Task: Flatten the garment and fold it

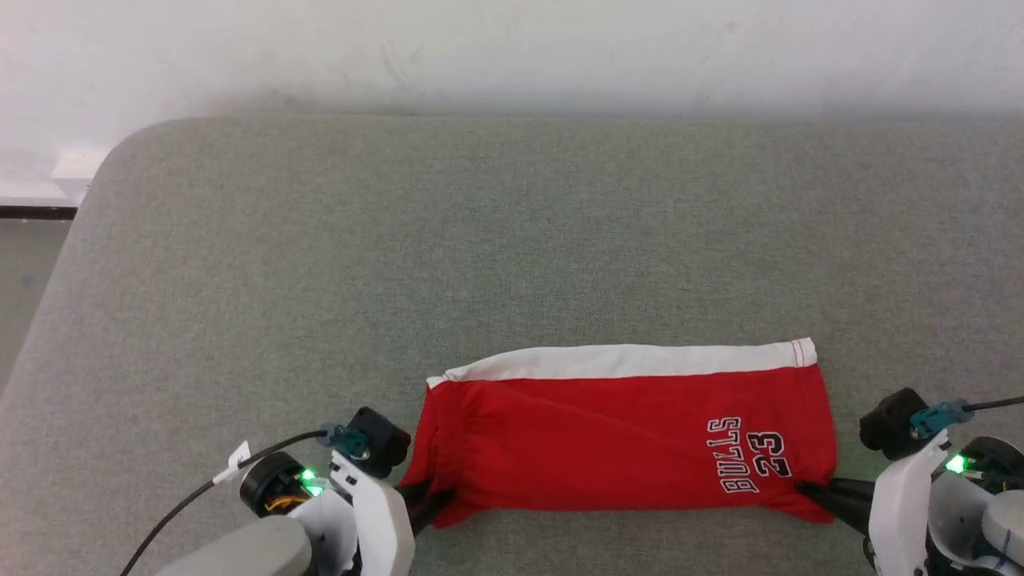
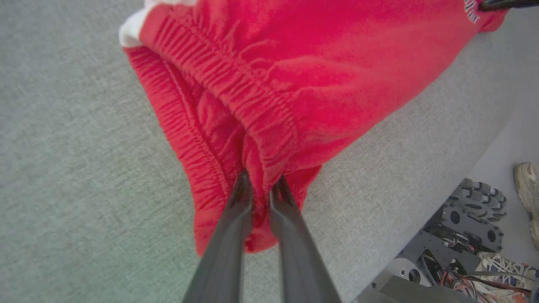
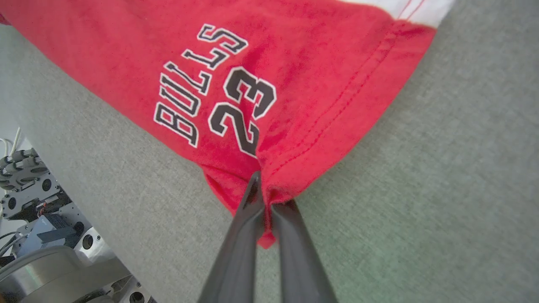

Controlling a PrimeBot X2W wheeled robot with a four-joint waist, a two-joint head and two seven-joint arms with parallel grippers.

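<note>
The garment (image 1: 608, 436), red shorts with a white band along the far edge and a "BULLS 23" print near the right end, lies folded in a long strip near the table's front edge. My left gripper (image 1: 438, 502) is shut on the gathered red waistband at the near left corner; the left wrist view has the garment (image 2: 269, 92) pinched between my left gripper's (image 2: 262, 185) fingers. My right gripper (image 1: 810, 490) is shut on the hemmed near right corner, and in the right wrist view the garment (image 3: 261, 80) bunches where my right gripper (image 3: 265, 191) pinches it.
The grey fabric-covered table (image 1: 480, 240) spreads wide behind the garment, with a rounded far left corner and a white wall beyond. Below the table edge, the robot's wheeled base (image 2: 467, 219) and a person's shoes (image 2: 526, 189) stand on the floor.
</note>
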